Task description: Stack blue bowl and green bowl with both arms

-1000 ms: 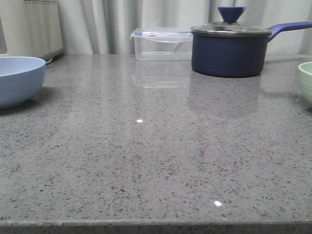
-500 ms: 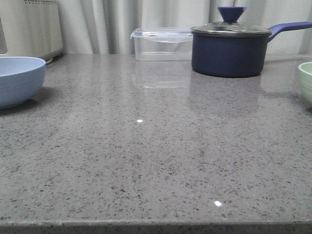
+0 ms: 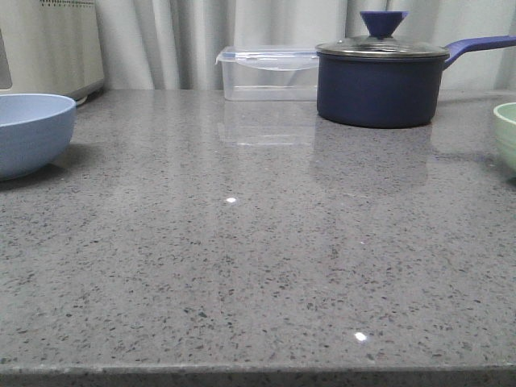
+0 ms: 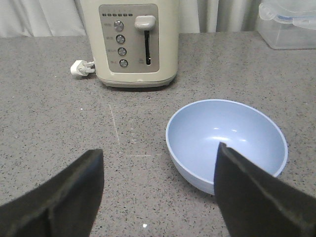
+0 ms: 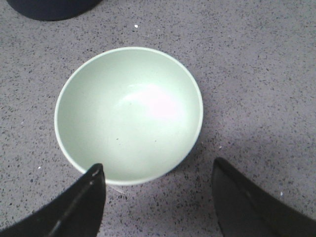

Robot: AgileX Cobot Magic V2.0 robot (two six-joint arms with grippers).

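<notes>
The blue bowl [image 3: 31, 133] sits upright on the grey speckled desk [image 3: 258, 266] at its far left edge, cut by the frame in the front view, and the green bowl [image 3: 506, 135] sits at the far right edge, only a sliver of it showing there. The two bowls are well apart, with bare desk between them. In the left wrist view the left hand [image 4: 158, 190] is partly open, its two black fingers [image 4: 59, 197] spread; the blue bowl [image 4: 226, 143] lies beyond them, toward the right finger, which overlaps its rim in the picture, though I cannot tell whether it touches. A cream toaster [image 4: 129, 42] stands behind the bowl, a white plug [image 4: 79, 68] beside it. In the right wrist view the right hand [image 5: 158, 195] is also partly open, above the green bowl [image 5: 128, 114]; one finger [image 5: 74, 207] overlaps the bowl's near rim, the other is over bare desk. The bowl is empty. At the back of the desk stand a clear container [image 3: 268, 72] and, just right of it, a navy saucepan [image 3: 379, 81] with a lid.
</notes>
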